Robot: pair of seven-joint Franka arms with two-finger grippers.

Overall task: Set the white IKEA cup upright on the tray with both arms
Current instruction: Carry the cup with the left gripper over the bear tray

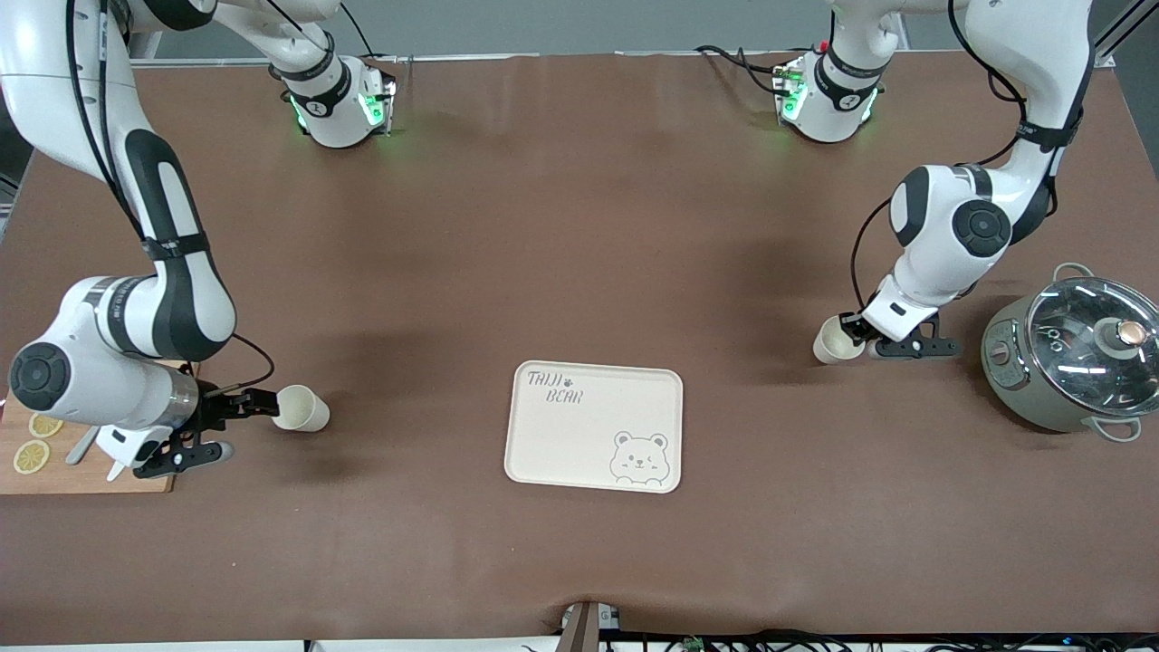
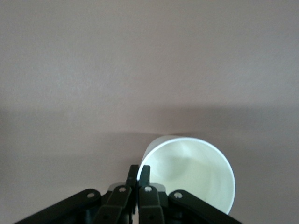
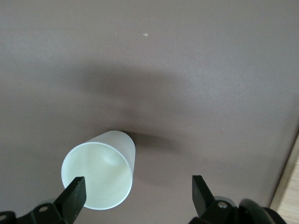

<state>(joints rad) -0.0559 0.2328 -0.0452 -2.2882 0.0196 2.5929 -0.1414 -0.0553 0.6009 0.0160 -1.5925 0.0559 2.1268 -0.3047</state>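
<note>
The cream bear tray (image 1: 579, 435) lies mid-table, nearer the front camera. One white cup (image 1: 301, 408) stands upright toward the right arm's end. My right gripper (image 1: 246, 426) is open beside it, and in the right wrist view (image 3: 138, 193) one finger (image 3: 74, 193) stands at the mouth of this cup (image 3: 100, 175). A second white cup (image 1: 833, 342) is low over the table toward the left arm's end. My left gripper (image 1: 855, 328) is shut on its rim, and in the left wrist view (image 2: 138, 175) one finger is inside and one outside the cup (image 2: 194, 172).
A grey-green pot with a glass lid (image 1: 1073, 353) stands at the left arm's end, close to the left gripper. A wooden cutting board (image 1: 54, 475) with lemon slices (image 1: 31, 455) lies under the right arm's wrist. The brown table (image 1: 579, 226) spreads between.
</note>
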